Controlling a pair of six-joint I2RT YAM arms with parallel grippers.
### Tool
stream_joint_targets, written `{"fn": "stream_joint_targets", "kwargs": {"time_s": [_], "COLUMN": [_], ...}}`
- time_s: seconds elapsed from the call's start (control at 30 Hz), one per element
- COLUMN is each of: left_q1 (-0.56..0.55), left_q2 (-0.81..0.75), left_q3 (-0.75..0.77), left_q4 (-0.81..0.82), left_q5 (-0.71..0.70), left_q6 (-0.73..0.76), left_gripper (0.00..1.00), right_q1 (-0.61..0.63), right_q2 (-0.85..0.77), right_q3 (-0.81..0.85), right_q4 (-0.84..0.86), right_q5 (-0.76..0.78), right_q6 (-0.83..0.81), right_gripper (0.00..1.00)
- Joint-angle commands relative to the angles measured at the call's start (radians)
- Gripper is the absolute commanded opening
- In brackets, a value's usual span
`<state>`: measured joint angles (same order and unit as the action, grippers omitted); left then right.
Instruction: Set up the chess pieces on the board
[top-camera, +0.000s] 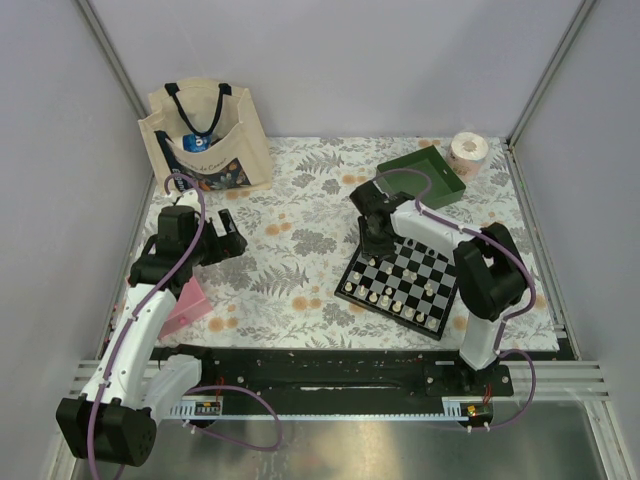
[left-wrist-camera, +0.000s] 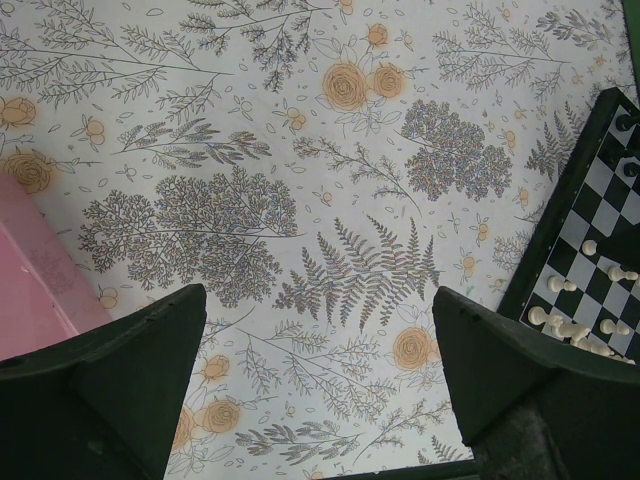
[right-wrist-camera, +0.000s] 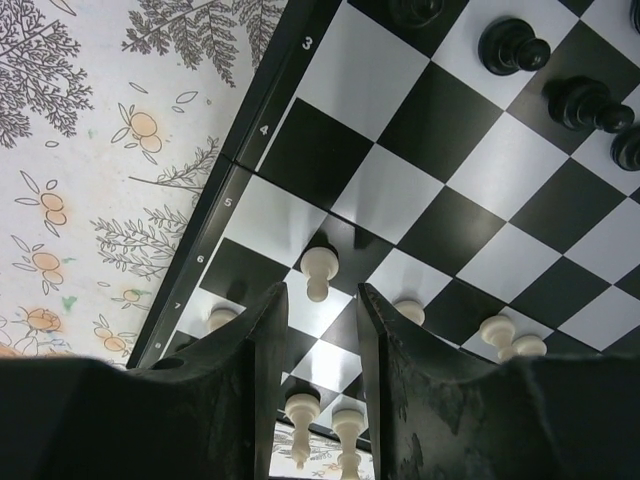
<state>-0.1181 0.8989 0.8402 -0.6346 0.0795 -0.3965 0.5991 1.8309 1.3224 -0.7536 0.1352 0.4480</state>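
The checkered board (top-camera: 347, 278) lies right of centre on the floral cloth. Several cream-white pieces (top-camera: 395, 300) stand along its near side, and black pieces (right-wrist-camera: 512, 45) stand at its far side. My right gripper (top-camera: 372, 240) hovers low over the board's left part. In the right wrist view the right gripper (right-wrist-camera: 320, 295) is open by a narrow gap and holds nothing. A white pawn (right-wrist-camera: 318, 270) stands on the board (right-wrist-camera: 490, 165) just beyond its tips. My left gripper (top-camera: 238, 240) is wide open and empty over the cloth (left-wrist-camera: 320, 330). The board's corner (left-wrist-camera: 550, 225) shows at the right of the left wrist view.
A green square tray (top-camera: 420, 175) and a paper roll (top-camera: 468, 150) sit at the back right. A cloth tote bag (top-camera: 205, 135) stands at the back left. A pink open box (top-camera: 188, 303) lies by the left arm, and shows in the left wrist view (left-wrist-camera: 35, 290).
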Motion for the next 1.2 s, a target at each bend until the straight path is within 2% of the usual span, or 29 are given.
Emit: {"fn": "stream_joint_targets", "kwargs": {"time_s": [0.0,0.17,0.47,0.77,1.17], "left_q1": [0.006,0.006,0.006,0.008,0.008], "left_q2": [-0.002,0.0,0.001,0.0,0.003], "left_q3": [0.0,0.0,0.0,0.0,0.002], "left_q4": [0.035,0.035,0.035,0.035,0.036], "left_q5": [0.019,0.02,0.02,0.02,0.028], "left_q6": [0.007,0.007,0.007,0.008,0.005], "left_gripper": [0.99,0.99,0.99,0.99,0.99], "right_q1": [-0.007,-0.009,-0.013,-0.012,0.019], "right_q2": [0.027,0.039,0.041,-0.001,-0.134], "right_q3": [0.06,0.061,0.046,0.015,-0.103], "right_q4": [0.007,0.011,0.005,0.01,0.017], "right_q5": [-0.002,-0.002,0.009,-0.029,-0.071], "right_q6": [-0.023,-0.025,-0.029,-0.029,0.012], "right_gripper": [0.42,0.35,0.27,0.08,0.09]}}
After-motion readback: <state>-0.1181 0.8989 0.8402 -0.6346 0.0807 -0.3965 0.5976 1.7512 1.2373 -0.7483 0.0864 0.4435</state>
